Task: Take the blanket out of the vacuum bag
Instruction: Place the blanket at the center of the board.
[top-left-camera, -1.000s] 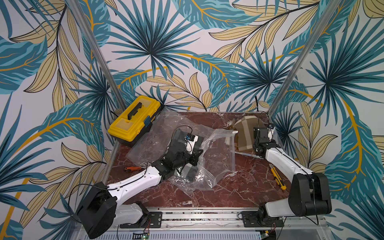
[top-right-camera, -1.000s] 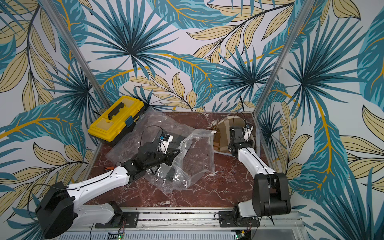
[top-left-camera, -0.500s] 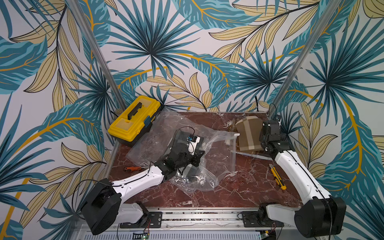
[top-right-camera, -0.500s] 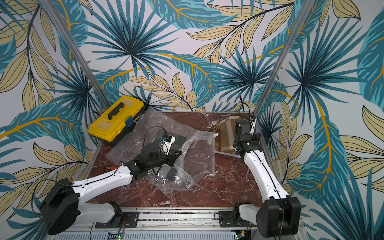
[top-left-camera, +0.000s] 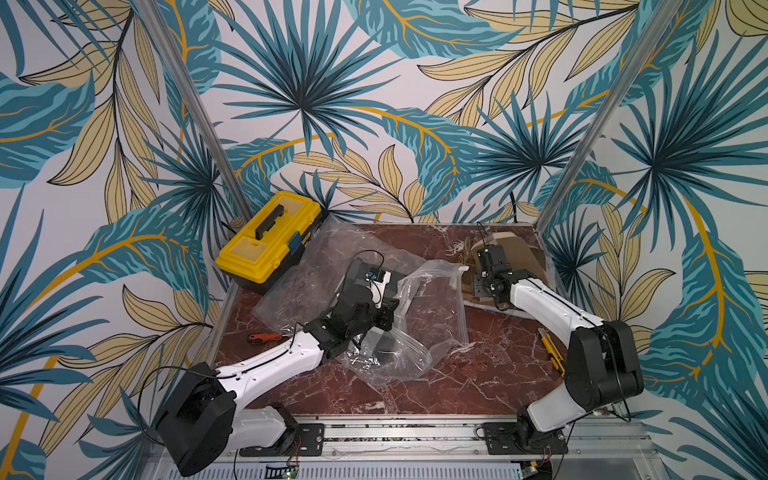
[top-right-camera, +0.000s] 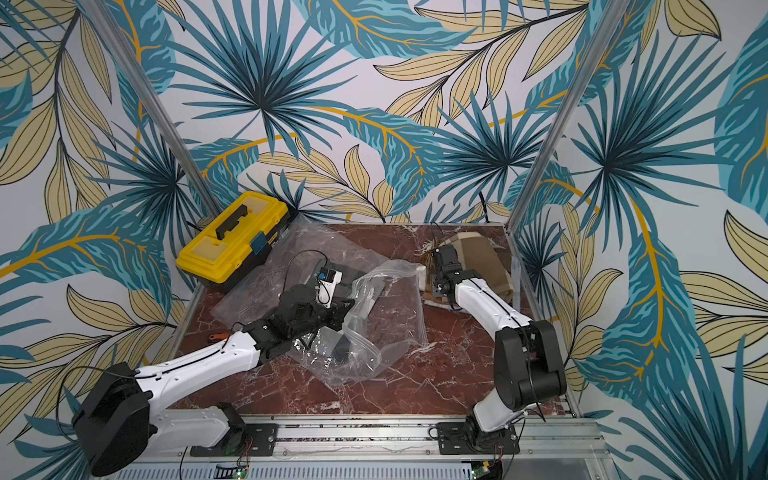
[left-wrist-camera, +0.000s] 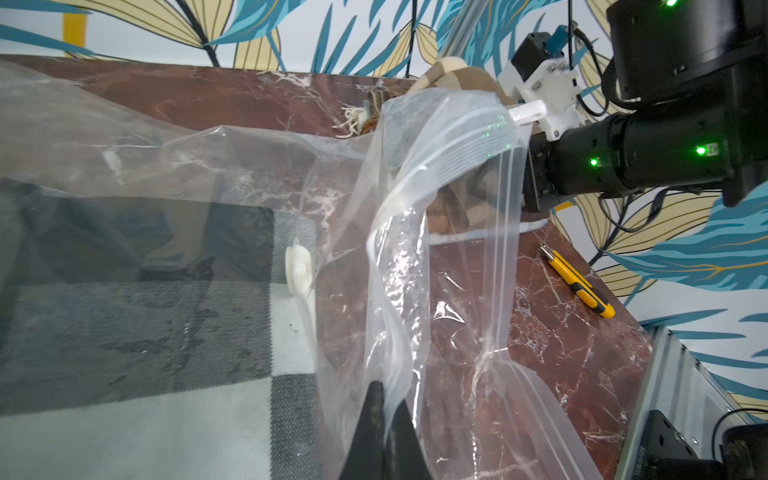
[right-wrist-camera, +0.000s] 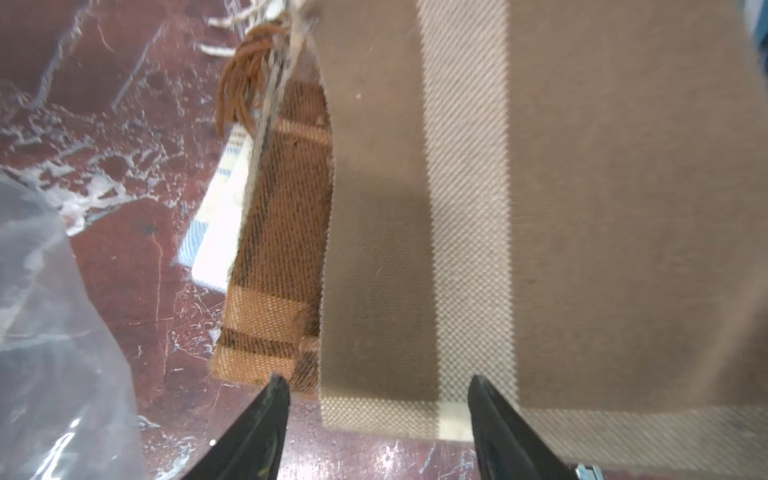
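Leaf-patterned wallpaper (top-left-camera: 374, 83) rings a red marble table (top-left-camera: 478, 374), where a two-armed robot works over a clear vacuum bag (top-left-camera: 432, 316) crumpled at the table's middle. The brown blanket (top-left-camera: 519, 253) lies folded outside the bag in the far right corner, its fringe toward the far edge. The right gripper (right-wrist-camera: 376, 386) hangs over the blanket's near edge with its jaws spread wide, one finger (right-wrist-camera: 266, 428) above bare marble and the other above the cloth, gripping nothing. The left gripper (left-wrist-camera: 384, 432) is closed, with a fold of the bag's plastic pinched between its fingers; the zip-sealed mouth of the bag stands up toward the right arm. A grey-and-white checked cloth (left-wrist-camera: 145, 332) shows through the plastic beside a white valve (left-wrist-camera: 297, 270). A yellow toolbox (top-left-camera: 270, 245) sits on the far left corner, an orange-handled tool (top-left-camera: 266, 337) lies by the left edge, and a yellow utility knife (top-left-camera: 550, 351) rests by the right edge.
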